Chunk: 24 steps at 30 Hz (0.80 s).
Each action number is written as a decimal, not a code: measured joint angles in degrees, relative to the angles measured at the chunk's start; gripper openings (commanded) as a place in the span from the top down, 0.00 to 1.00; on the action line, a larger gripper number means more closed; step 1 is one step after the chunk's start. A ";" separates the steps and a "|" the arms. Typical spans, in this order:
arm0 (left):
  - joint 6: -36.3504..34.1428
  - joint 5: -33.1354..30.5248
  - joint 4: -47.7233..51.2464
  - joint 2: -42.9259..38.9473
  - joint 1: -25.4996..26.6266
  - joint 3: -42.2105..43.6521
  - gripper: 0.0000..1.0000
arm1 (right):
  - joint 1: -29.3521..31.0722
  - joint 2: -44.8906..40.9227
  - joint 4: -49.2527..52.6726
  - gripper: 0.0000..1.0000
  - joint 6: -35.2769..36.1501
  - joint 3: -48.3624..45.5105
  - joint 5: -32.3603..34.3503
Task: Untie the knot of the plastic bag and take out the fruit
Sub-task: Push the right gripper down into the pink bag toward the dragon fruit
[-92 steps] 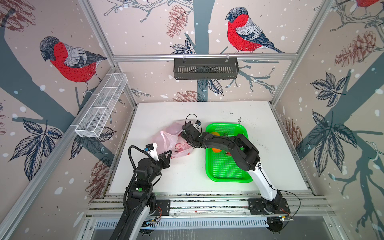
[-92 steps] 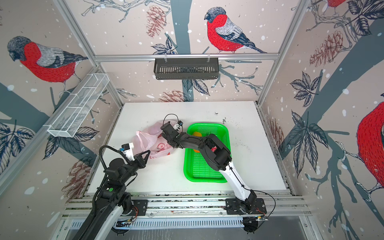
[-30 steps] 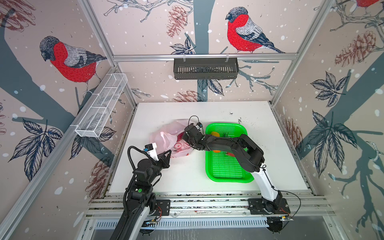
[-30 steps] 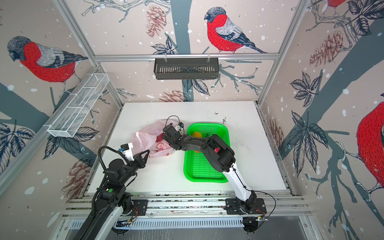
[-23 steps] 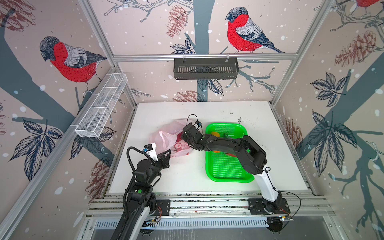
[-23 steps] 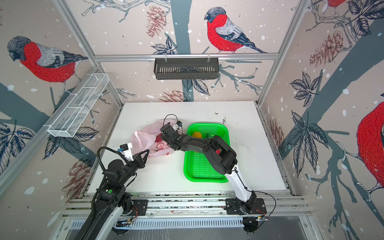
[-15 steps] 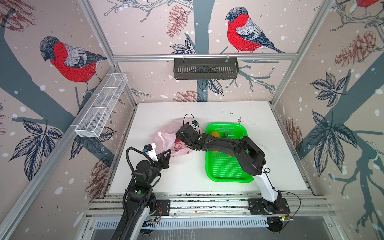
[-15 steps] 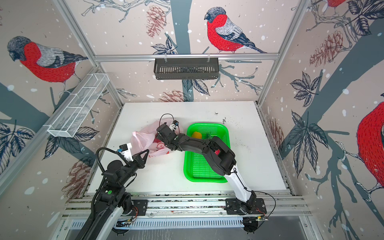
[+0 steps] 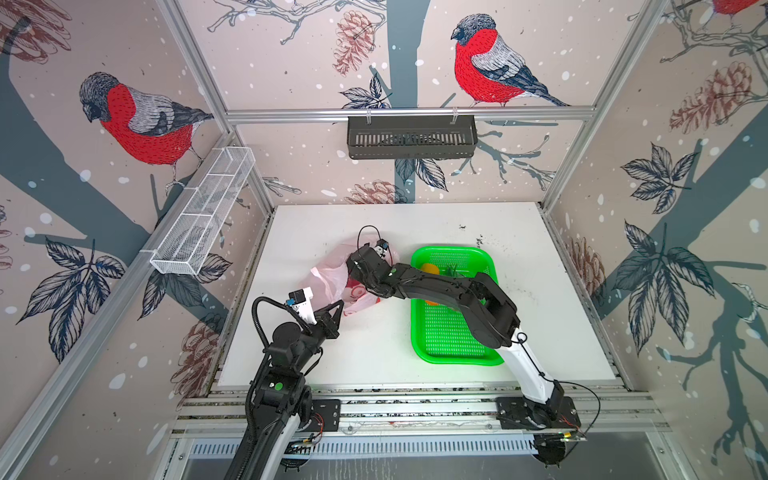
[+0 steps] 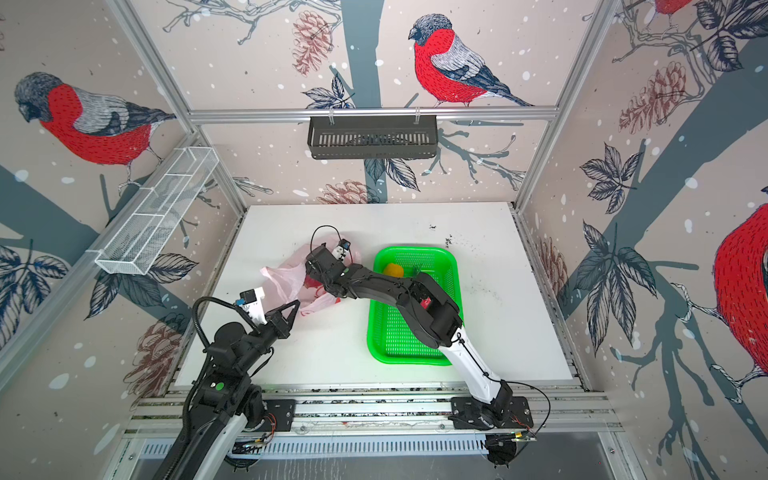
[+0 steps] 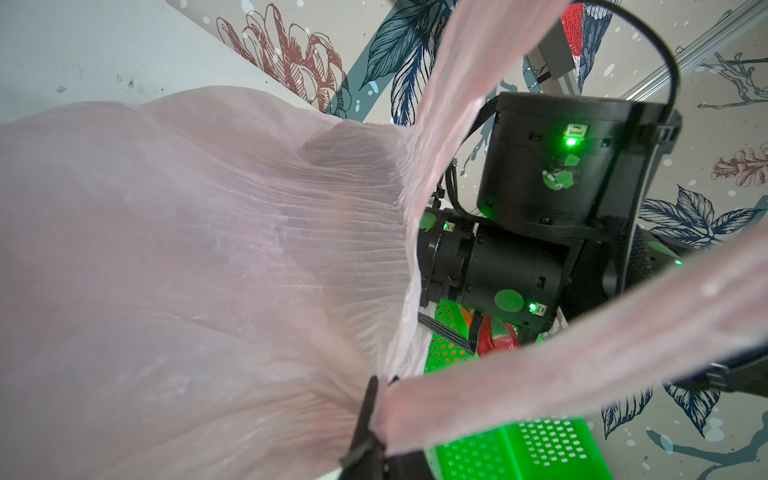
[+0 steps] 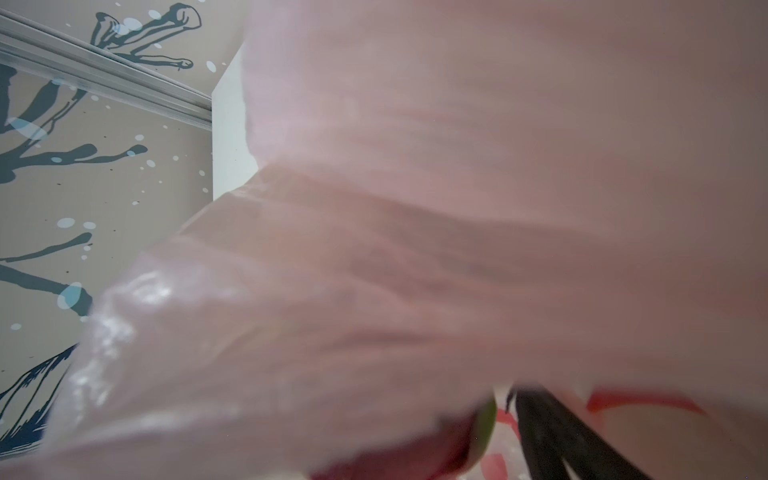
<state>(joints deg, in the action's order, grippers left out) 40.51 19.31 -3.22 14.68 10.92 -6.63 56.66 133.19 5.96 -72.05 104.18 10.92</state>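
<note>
The pale pink plastic bag [image 9: 328,276] [image 10: 282,276] lies left of centre, and its handle strips hang as loose loops in the left wrist view. The knot is out of view. My left gripper [image 9: 337,307] [image 11: 374,419] is shut on the bag [image 11: 208,270] where a handle strip starts. My right gripper [image 9: 353,270] reaches into the bag's mouth with its jaws open. One black finger [image 12: 552,436] shows beside a red dragon fruit [image 12: 415,453] [image 9: 356,286] inside the bag; plastic hides the other finger. The rest of the fruit, a yellow-orange ball [image 9: 430,269], an orange ball [image 9: 432,302] and a second dragon fruit [image 10: 424,302], lies in the green basket.
The green perforated basket [image 9: 457,357] [image 10: 411,357] stands right of the bag, under my right arm. A black rack [image 9: 411,137] hangs on the back wall. A white wire shelf [image 9: 203,216] is fixed to the left wall. Enclosure walls close in three sides of the table.
My right gripper has moved left, deeper into the bag's mouth, and its jaws have opened. The bag's top has shifted with it. The left arm has stayed put.
</note>
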 measured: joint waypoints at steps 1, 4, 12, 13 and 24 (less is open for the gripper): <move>0.04 0.02 -0.11 -0.09 0.00 0.13 1.00 | 0.00 0.48 0.20 0.01 0.00 0.44 -0.02; 0.13 0.09 -0.02 -0.35 0.00 0.37 1.00 | 0.00 1.79 1.29 0.01 0.07 1.88 -0.37; 0.15 0.13 0.00 -0.94 0.00 0.63 1.00 | -0.13 3.74 0.85 0.00 0.20 4.13 -0.42; 0.15 0.15 0.02 -0.96 0.00 0.63 1.00 | -0.13 3.76 0.83 0.00 0.22 4.15 -0.42; 0.15 0.17 0.00 -0.98 0.00 0.76 1.00 | -0.46 4.22 -0.94 0.01 1.73 4.24 -0.39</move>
<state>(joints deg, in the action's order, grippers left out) 40.66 19.49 -3.22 13.69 10.92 -5.87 56.21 137.40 5.02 -70.32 108.42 10.52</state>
